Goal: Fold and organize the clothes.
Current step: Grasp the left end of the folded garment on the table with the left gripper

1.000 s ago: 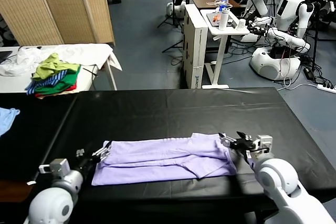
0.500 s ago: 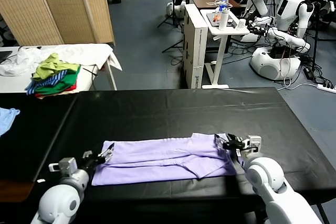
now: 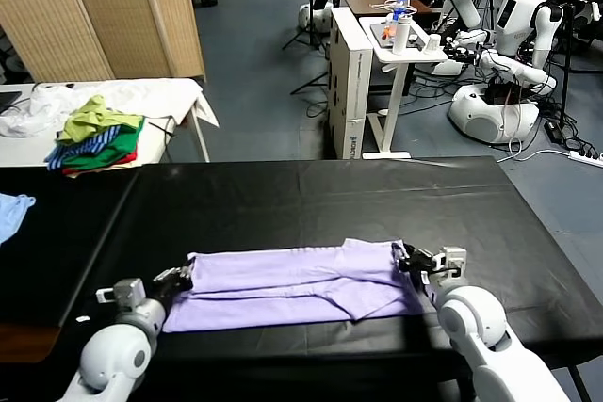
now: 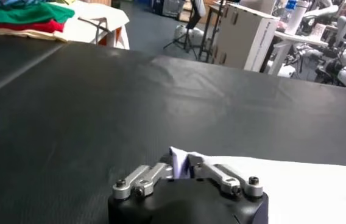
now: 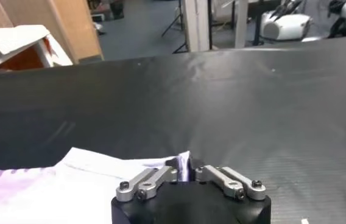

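A pale lavender T-shirt (image 3: 292, 281) lies folded into a long band across the near part of the black table (image 3: 311, 195). My left gripper (image 3: 181, 276) is at the band's left end, shut on a pinched-up corner of the T-shirt (image 4: 180, 162). At the right end, my right gripper (image 3: 407, 262) is shut on the T-shirt's edge (image 5: 184, 167), which stands up between the fingers. In the right wrist view the pale cloth (image 5: 69, 182) spreads away from the gripper (image 5: 184, 172). The left gripper (image 4: 181, 168) shows in its own wrist view, low over the table.
A heap of green, yellow, striped and red garments (image 3: 97, 136) sits on a white side table (image 3: 170, 99) at the far left. A light blue cloth (image 3: 13, 212) lies at the left edge. Beyond the table stand a white cart (image 3: 400, 44) and other robots (image 3: 513, 35).
Both grippers moved inward onto the T-shirt's ends and went from open to shut on the fabric. The shirt itself has barely shifted.
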Controlling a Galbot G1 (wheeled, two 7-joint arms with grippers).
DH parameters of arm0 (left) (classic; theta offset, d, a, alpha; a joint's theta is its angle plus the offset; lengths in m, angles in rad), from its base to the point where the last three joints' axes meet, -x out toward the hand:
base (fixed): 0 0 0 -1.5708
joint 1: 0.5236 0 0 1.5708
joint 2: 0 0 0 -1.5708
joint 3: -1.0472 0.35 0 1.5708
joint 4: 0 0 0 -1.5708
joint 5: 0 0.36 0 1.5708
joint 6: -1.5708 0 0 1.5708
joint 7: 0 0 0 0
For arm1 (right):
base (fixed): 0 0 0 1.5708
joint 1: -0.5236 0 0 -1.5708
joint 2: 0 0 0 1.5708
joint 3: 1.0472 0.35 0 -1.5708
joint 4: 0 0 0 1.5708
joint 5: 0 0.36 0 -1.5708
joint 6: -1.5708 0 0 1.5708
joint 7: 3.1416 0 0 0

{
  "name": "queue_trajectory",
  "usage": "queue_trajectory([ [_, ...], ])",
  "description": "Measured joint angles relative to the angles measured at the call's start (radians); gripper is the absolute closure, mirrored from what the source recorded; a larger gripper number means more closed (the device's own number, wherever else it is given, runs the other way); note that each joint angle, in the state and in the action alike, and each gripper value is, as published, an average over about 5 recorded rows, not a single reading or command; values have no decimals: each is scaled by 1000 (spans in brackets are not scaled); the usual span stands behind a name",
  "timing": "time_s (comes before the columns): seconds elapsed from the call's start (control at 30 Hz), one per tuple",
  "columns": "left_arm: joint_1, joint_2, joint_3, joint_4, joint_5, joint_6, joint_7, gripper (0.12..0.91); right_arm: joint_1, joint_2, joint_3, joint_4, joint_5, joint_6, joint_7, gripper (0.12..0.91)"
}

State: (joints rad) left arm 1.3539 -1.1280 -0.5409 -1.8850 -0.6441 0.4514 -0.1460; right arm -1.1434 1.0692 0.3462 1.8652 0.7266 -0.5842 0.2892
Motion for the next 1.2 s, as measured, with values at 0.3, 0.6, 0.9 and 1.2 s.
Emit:
queue_trajectory([
  [0.3, 34, -12, -24, -46, 57, -3, 11, 711, -27, -30, 36, 50, 7, -28, -82, 474],
  [0.6, 127, -40, -113, -144, 74, -15, 27, 211, -119, -100, 156, 166, 68, -28, -108, 123],
  [0.9, 228, -162, -172, -196, 120, -33, 61, 124, -211, -125, 251, 242, 75, -22, -124, 118],
  [1.2, 259, -244, -167, -211, 125, -36, 77, 123, -229, -129, 266, 260, 77, -22, -125, 118],
])
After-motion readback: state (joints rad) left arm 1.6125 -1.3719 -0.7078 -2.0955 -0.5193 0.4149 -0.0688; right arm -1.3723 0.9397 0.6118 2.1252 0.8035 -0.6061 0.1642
